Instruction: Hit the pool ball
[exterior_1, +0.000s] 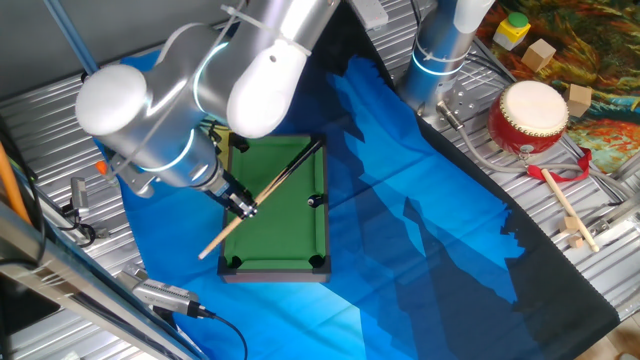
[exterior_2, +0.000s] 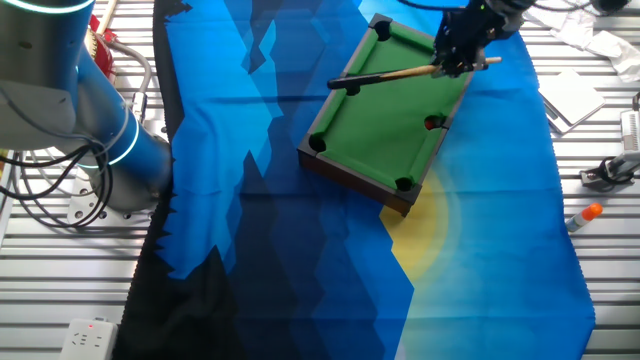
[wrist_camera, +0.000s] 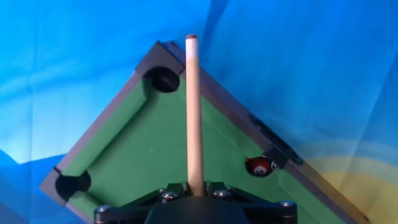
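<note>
- Your small glossy red-orange pool ball (wrist_camera: 259, 166) sits at a side pocket on the right rail of the miniature green felt pool table (wrist_camera: 143, 149), lower right of the hand view.
- The slim wooden cue stick (wrist_camera: 194, 112) points toward the top corner pocket, away from the ball.
- You should swing the tip right and lower it to ball height before stroking, I judge.
- The black 2-finger gripper (wrist_camera: 194, 190) is pressed together on the cue's light shaft; its fingers touch nothing else.
</note>
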